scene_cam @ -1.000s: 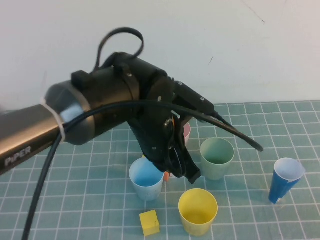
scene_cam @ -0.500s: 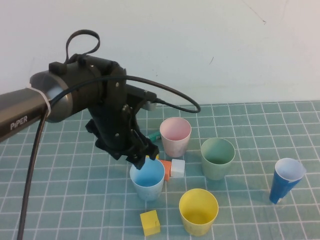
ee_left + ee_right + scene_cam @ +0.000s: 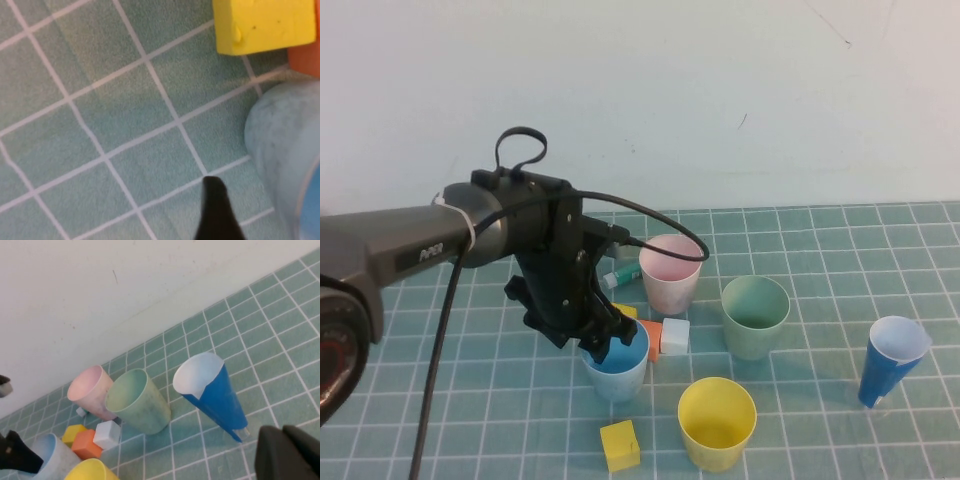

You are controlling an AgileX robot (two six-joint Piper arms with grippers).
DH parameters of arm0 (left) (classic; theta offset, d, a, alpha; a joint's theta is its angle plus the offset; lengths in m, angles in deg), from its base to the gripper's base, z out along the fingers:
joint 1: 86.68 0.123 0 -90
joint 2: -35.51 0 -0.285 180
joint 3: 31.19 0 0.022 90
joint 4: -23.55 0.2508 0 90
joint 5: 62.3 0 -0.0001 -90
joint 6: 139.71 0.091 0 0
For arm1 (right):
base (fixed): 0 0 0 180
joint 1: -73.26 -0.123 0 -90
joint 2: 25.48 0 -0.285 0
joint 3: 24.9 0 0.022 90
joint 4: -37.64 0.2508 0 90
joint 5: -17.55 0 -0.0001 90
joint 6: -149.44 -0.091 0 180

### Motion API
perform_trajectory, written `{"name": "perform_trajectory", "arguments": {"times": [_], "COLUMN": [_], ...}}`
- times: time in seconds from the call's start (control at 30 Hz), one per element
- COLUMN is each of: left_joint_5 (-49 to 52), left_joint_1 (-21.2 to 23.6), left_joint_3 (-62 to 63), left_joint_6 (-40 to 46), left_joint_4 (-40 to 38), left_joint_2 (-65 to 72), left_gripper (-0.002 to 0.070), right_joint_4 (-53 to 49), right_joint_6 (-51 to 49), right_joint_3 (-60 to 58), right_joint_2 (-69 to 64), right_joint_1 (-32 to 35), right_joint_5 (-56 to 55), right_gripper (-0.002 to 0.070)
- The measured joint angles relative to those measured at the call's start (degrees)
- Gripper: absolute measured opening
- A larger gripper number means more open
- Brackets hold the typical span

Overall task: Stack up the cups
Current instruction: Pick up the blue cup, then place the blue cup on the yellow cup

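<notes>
Fingers of the left gripper [image 3: 603, 345] are set astride the light blue tapered plastic cup's [image 3: 616, 372] rim, grip unconfirmed; the right gripper [image 3: 290, 455] is parked. No cups are stacked yet.

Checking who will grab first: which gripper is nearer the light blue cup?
Left. The left gripper is right at the light blue cup, its tips at the rim. The right gripper is off by the dark blue cup, out of the high view.
</notes>
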Motion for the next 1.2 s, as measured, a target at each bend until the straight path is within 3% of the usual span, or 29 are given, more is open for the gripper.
{"name": "perform_trajectory", "arguments": {"times": [0.1, 0.17, 0.23, 0.33, 0.53, 0.8, 0.97, 1.2], "left_joint_5": [-1.08, -1.8, -2.64, -3.43, -0.92, 6.42, 10.78, 8.04], "left_joint_1": [0.0, 0.0, 0.0, 0.0, 0.0, -0.89, -6.65, -14.06], "left_joint_3": [0.0, 0.0, 0.0, 0.0, 0.0, 0.0, 0.0, 0.0], "left_joint_6": [0.0, 0.11, 0.42, 0.9, 1.68, 3.14, 3.96, 3.15], "left_joint_4": [-0.72, -1.16, -1.52, -2.1, -1.85, -2.06, -2.91, -3.85], "left_joint_2": [1.61, 2.44, 2.71, 2.71, -1.14, -16.0, -19.79, -15.4], "left_gripper": [0.0321, 0.0176, 0.0079, 0.0025, 0.0006, 0.0006, 0.0006, 0.0006], "right_joint_4": [0.0, 0.1, 0.1, 0.52, 1.32, 1.31, 1.31, 1.4], "right_joint_6": [0.0, 0.0, 0.04, 0.4, 0.51, 0.73, 1.87, 2.93], "right_joint_3": [0.0, 0.0, 0.0, 0.0, 0.0, 0.0, 0.0, 0.0], "right_joint_2": [0.0, 0.0, 0.0, 0.0, 0.0, 0.0, 0.0, 0.0], "right_joint_1": [0.0, 0.0, 0.0, 0.0, 0.0, 0.0, 0.0, 0.0], "right_joint_5": [0.0, 0.03, 0.03, 0.03, 0.12, 0.12, 0.12, 0.12], "right_gripper": [-0.0003, -0.0003, -0.0003, -0.0003, -0.0003, -0.0003, -0.0003, -0.0003]}}
